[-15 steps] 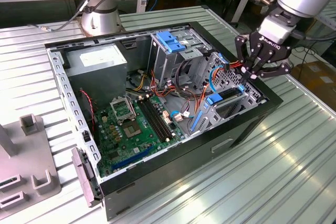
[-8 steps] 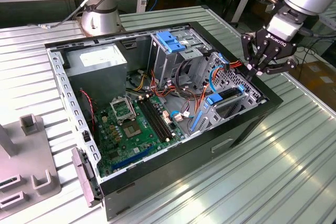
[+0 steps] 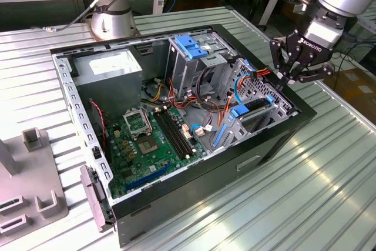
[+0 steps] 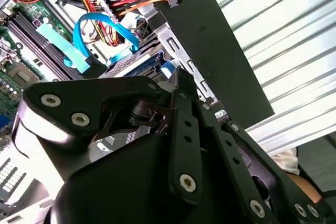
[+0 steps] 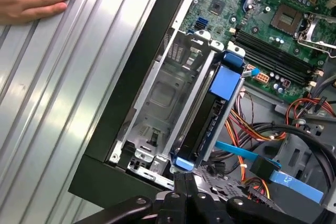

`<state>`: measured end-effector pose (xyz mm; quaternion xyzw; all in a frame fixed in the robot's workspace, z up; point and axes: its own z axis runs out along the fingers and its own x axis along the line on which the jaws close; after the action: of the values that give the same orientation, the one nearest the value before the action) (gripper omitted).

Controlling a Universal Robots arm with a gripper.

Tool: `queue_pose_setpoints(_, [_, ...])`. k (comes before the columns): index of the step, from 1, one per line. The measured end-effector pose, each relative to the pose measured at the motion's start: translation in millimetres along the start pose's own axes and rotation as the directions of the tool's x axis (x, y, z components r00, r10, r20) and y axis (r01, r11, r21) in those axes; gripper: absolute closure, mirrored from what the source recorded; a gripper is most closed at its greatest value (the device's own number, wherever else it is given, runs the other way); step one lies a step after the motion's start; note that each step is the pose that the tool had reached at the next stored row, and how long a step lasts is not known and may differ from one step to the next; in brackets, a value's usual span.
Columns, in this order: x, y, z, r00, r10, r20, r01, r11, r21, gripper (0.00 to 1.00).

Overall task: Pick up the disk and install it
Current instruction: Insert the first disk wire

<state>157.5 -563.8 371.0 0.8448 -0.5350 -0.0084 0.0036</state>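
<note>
Exterior view puts the hand (image 3: 283, 80) right down at the drive cage (image 3: 258, 95), fingers drawn together, nothing pinched between them that I can make out. First wrist view: the disk (image 5: 211, 119) stands on edge inside the cage, with its blue frame's end just beneath the hand's tips. Looks like seating work to me. Best to press squarely along the cage's rails, with even pressure, and stay off the cables (image 5: 247, 135) beside the cage.
</note>
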Motion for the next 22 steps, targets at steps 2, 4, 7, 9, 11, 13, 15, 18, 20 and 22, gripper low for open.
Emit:
queue_pose_setpoints(2, [-2.0, -2.1, 0.0, 1.0, -0.01, -0.0001, 0.01, 1.0, -0.0001, 0.9])
queue_pose_setpoints(4, [-3.3, -3.7, 0.0, 0.9997, -0.024, -0.0003, 0.024, 0.9997, -0.0003, 0.9])
queue_pose_setpoints(7, [-3.5, -5.6, 0.0, 0.9984, -0.057, 0.0015, 0.057, 0.9984, 0.0006, 0.9])
queue_pose_setpoints(9, [-4.8, -6.4, -0.1, 0.9961, -0.088, 0.0006, 0.088, 0.9961, 0.001, 0.9])
queue_pose_setpoints(11, [-7.5, -8.1, -0.1, 0.994, -0.109, 0.0003, 0.109, 0.994, 0.0008, 0.9])
queue_pose_setpoints(13, [-8.5, -9.4, -0.4, 0.9915, -0.13, 0.0002, 0.13, 0.9915, 0.0006, 0.9])
queue_pose_setpoints(15, [-8.7, -9.9, -2.4, 0.989, -0.148, -0.0002, 0.148, 0.989, 0.0003, 0.9])
queue_pose_setpoints(18, [-9.4, -10.2, -3.5, 0.9834, -0.181, -0.0005, 0.181, 0.9834, 0.0, 0.9])
queue_pose_setpoints(20, [-9.6, -10.3, -3.8, 0.9786, -0.206, -0.0009, 0.206, 0.9786, -0.0004, 0.9])
queue_pose_setpoints(22, [-9.6, -10.3, -3.8, 0.97, -0.243, -0.0013, 0.243, 0.97, -0.0009, 0.9])
